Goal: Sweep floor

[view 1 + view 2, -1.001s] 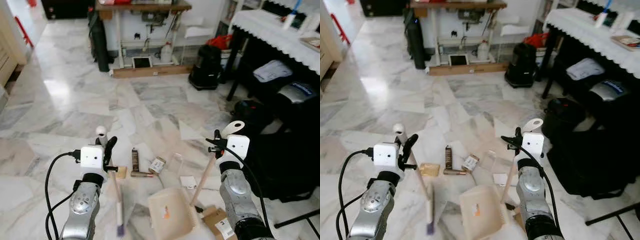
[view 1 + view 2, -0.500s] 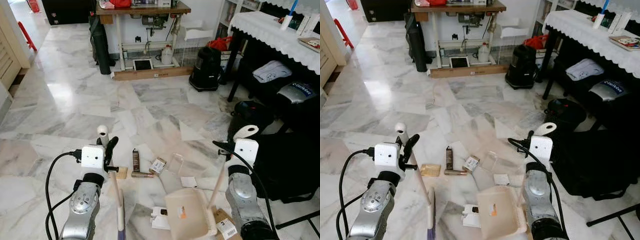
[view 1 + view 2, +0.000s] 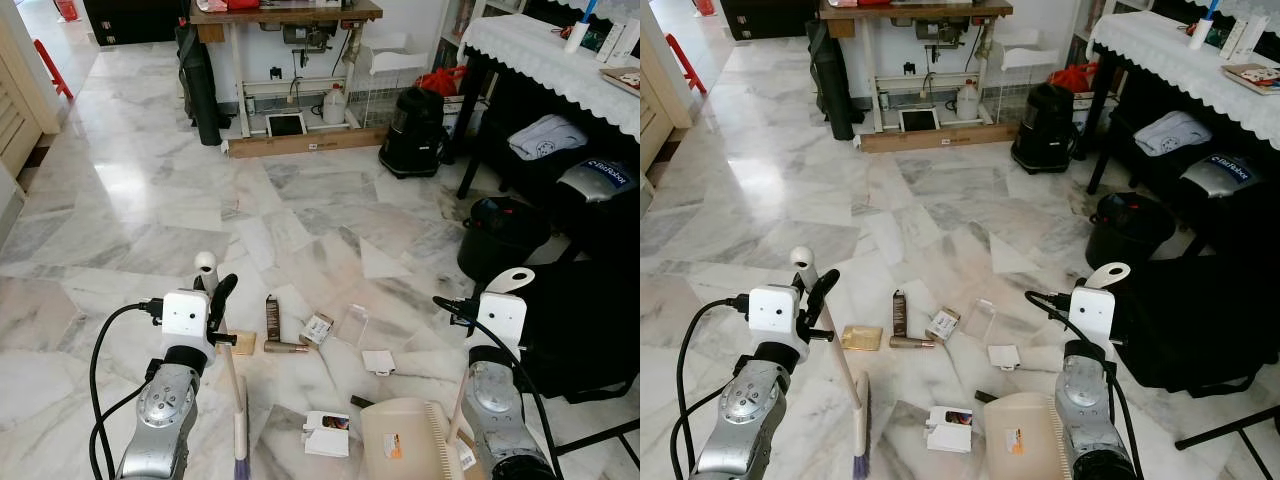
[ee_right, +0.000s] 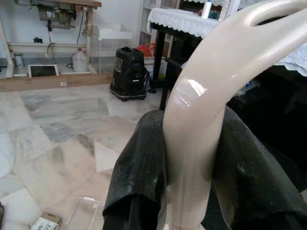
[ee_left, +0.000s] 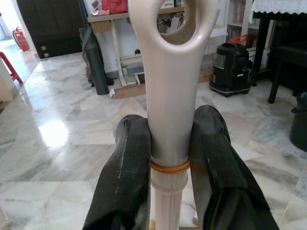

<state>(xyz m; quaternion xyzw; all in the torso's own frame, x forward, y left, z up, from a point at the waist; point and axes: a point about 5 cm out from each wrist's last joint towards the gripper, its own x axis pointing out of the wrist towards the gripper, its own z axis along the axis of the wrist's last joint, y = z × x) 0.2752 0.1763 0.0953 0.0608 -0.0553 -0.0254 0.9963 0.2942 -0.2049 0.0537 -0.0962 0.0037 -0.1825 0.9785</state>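
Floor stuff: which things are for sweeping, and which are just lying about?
For sweeping:
broom, held by the left gripper
dustpan, held by the right gripper
scraps to sweep: small box, brown tube, paper

Just lying about:
black vacuum
black bucket
white jug

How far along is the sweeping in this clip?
Early stage. Done: both tools are picked up. The left gripper is shut on the broom; the right gripper is shut on the dustpan. In hand: the dustpan sits on the floor near the litter. Left: nothing shows in the pan yet; the small box, brown tube, gold packet and white cards lie unswept.
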